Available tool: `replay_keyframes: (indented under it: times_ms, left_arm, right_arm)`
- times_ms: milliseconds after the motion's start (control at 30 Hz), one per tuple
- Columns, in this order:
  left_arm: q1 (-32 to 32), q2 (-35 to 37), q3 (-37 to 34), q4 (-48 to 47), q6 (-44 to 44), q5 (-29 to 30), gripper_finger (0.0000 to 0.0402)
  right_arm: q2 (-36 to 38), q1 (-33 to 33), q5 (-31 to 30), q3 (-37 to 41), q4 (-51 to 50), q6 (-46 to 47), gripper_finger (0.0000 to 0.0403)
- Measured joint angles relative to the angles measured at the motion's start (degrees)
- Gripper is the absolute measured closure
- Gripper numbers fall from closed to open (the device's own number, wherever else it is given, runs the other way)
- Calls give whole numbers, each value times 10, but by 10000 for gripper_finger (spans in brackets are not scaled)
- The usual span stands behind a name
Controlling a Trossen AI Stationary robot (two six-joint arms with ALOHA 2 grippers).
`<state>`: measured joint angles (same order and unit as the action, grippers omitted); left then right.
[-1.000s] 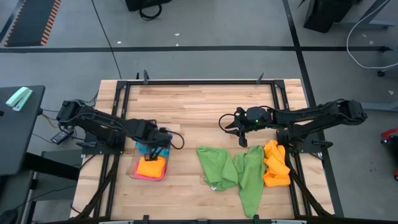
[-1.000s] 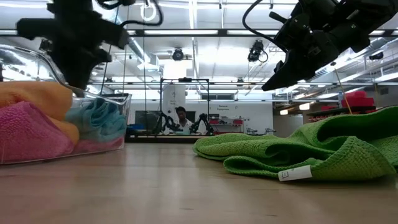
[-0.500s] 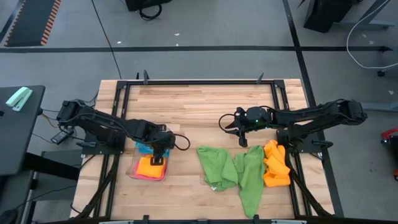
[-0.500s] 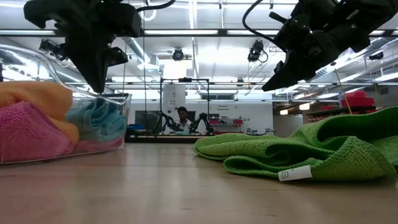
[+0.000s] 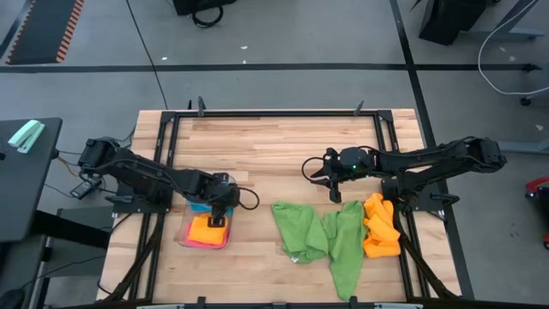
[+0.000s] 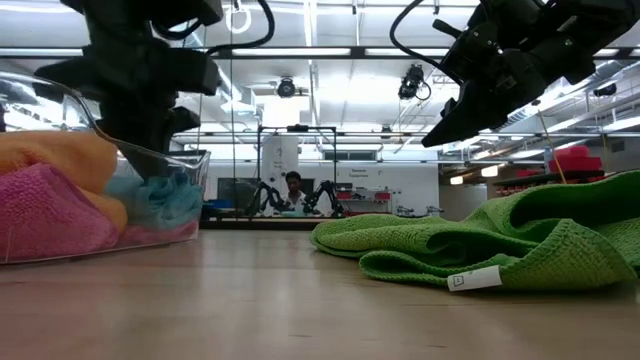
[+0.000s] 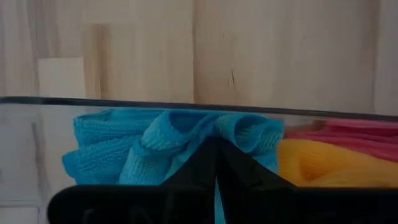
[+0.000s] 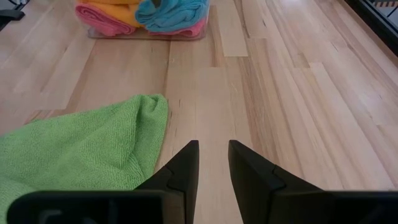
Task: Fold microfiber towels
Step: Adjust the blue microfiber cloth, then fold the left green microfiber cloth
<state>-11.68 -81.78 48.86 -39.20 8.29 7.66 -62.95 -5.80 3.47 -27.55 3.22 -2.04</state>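
Note:
A clear plastic tray [image 5: 185,241] at the table's left holds folded orange [image 5: 208,230], pink [image 6: 50,215] and sky-blue [image 7: 149,146] towels. My left gripper [image 7: 216,143] is down inside the tray, shut in the blue towel's bunched folds. Two green towels [image 5: 322,240] lie crumpled on the table right of centre, beside a heap of orange towel [image 5: 380,227]. My right gripper [image 8: 213,149] hovers open and empty above the bare wood just beyond the green towels' far edge. My left gripper has its fingertips closed together in the bunched top folds of the blue towel [image 7: 186,134], at the tray's far end. The fingers come from above, pointing down. A sliver of blue shows between them. The towel stays lying in the tray.
The tray's clear wall [image 7: 124,102] stands close around my left gripper. Black frame rails [image 5: 274,112] run along the table's edges. Bare wood [image 5: 274,154] lies across the table's far half and between the tray and the green towels.
My left gripper has gone a little toward the table's right edge above the tray. It has then come down into the tray onto the blue towel.

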Motion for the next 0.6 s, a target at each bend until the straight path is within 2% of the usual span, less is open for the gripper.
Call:
replay_keyframes:
  times_ms: [200,333,433,600]
  left_arm:
    - [0,0,71,-105,-1,0,390]
    - [0,0,108,-121,-2,1,388]
    - [0,0,125,-93,-34,16,379]
    - [4,0,125,58,-124,84,373]
  right_arm:
    - [0,0,0,0,0,1,307]
    - [0,0,1,0,1,-6,307]
    - [0,0,3,0,16,-2,307]
    - [0,0,3,0,10,-10,307]
